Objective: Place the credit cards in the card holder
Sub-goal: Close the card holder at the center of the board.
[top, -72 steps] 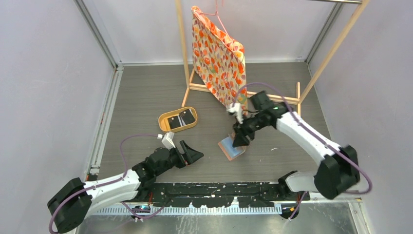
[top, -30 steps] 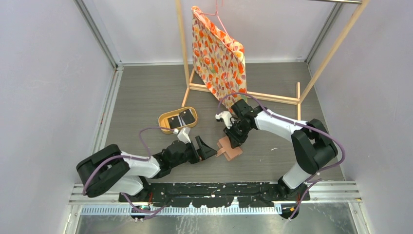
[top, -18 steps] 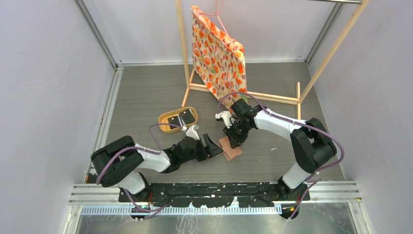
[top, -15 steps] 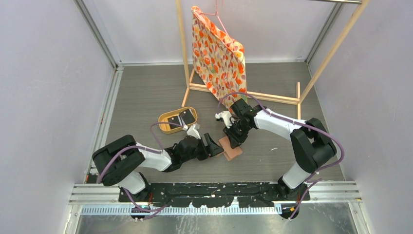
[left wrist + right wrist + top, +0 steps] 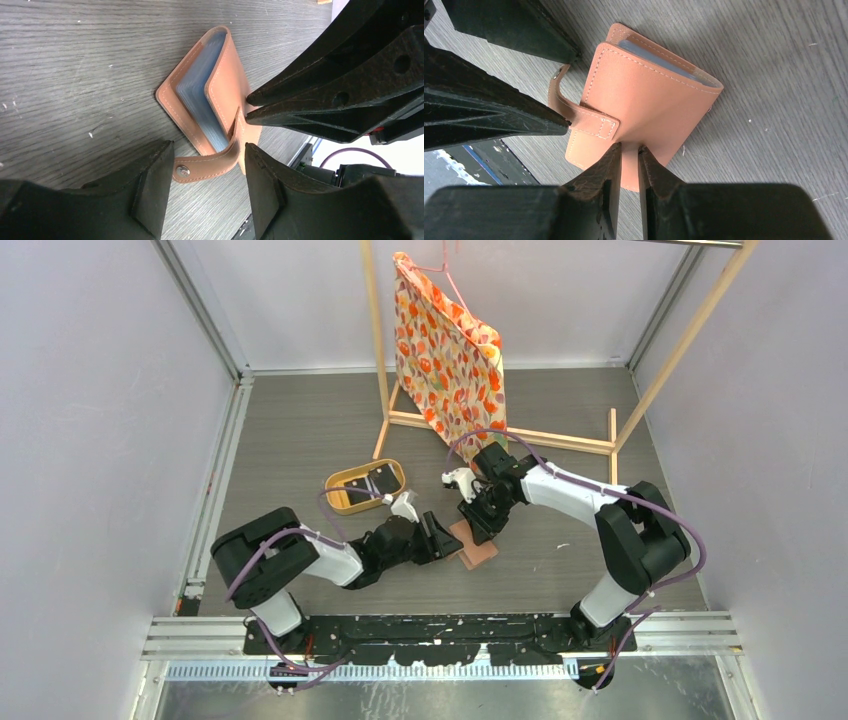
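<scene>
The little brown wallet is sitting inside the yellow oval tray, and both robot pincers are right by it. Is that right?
No: the salmon-brown leather fold-over wallet lies on the grey table, not inside the yellow-rimmed oval tray, as the top view shows. The left pincer and right pincer are right by it.

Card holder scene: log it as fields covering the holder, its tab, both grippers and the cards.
card holder: on the table, folded over, blue-grey sleeves showing at its edge
snap tab: unfastened, looping free
left gripper: open, straddling the snap tab
right gripper: slightly open at the holder's front cover
credit cards: dark ones lying in the yellow-rimmed tray, none held
</scene>
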`<state>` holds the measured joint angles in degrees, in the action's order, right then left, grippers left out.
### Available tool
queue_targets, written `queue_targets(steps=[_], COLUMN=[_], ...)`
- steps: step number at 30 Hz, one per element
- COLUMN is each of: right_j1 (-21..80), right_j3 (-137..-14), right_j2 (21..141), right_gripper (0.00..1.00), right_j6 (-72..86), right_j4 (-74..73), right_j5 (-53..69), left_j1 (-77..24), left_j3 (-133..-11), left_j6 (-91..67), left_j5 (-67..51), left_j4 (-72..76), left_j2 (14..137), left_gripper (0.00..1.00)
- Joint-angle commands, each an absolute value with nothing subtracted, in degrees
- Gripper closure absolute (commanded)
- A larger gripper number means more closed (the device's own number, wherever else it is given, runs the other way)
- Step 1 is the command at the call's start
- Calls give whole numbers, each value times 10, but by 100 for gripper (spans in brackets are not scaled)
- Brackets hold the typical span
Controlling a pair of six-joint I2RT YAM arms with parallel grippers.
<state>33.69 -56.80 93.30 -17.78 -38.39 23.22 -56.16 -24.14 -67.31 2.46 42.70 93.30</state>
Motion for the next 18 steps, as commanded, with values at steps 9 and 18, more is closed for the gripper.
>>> queue_targets(steps=[9, 18], right_j1=[338, 311], right_j3=[-575, -567], right_j2=[943, 902], right_gripper=[74, 70], right_j6=[-177, -168], right_j4=[-380, -376], right_j5=[226, 256], left_j1=[-561, -558], left_j3=[-236, -218], left_j6=[-664, -679], left_j5=[14, -17], left_j4=[446, 518], left_j2=[976, 1019], left_gripper=[73, 100])
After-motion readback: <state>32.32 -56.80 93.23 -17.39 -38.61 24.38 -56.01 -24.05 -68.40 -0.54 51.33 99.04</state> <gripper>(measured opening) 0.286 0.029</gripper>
